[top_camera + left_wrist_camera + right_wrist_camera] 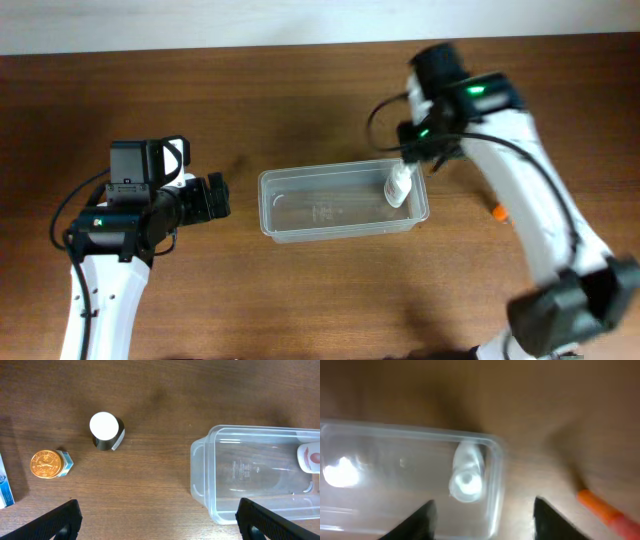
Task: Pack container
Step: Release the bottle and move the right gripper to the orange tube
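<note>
Dark wood counter bears the container (343, 203), a white bottle (398, 186) inside its right end beneath the spread, empty right claw (482, 520), which could snag the rim and drag it; the left claw (160, 520) hovers open at the container's left.

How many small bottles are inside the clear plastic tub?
1. A small white plastic bottle sits at the right end of the clear rectangular plastic tub. None seems hidden.
</note>
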Available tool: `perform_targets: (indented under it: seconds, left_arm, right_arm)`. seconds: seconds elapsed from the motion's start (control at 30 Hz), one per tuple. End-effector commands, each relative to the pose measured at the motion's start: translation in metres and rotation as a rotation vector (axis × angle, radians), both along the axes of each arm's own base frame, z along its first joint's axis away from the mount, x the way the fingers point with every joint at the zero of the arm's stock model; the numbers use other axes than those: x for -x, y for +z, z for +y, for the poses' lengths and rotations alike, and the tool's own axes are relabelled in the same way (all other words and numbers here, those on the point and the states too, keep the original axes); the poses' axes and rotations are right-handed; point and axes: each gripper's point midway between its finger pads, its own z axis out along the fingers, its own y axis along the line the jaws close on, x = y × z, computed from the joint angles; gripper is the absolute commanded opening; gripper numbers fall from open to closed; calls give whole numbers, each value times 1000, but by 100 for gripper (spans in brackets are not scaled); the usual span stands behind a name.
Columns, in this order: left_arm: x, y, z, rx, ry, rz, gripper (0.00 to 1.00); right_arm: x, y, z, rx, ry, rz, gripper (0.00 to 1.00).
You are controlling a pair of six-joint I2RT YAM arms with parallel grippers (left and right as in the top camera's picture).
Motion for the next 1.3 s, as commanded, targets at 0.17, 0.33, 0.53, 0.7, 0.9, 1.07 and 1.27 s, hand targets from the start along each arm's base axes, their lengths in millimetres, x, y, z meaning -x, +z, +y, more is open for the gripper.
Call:
perform_targets:
  seconds: [0.17, 0.33, 0.53, 0.7, 0.9, 1.07, 1.27]
  left_arm:
    - [-4, 8, 1, -4, 10, -18, 99]
    - [-4, 8, 1, -5, 10, -18, 99]
    - [-4, 8, 1, -5, 10, -18, 99]
    - [-4, 8, 1, -4, 10, -18, 99]
    - [-4, 8, 1, -4, 10, -18, 99]
    - [-4, 8, 1, -4, 10, -18, 99]
    - [-4, 8, 1, -4, 10, -18, 99]
  right_arm:
    - [21, 65, -128, -3, -467, -132, 89]
    - [45, 5, -181, 8, -626, 67, 91]
    - [65, -61, -202, 13, -689, 207, 90]
    - [65, -82, -205, 12, -677, 211, 89]
    - [65, -89, -199, -18, -666, 221, 70]
    - [69, -95, -193, -40, -662, 244, 58]
    - [67, -95, -191, -57, -654, 242, 55]
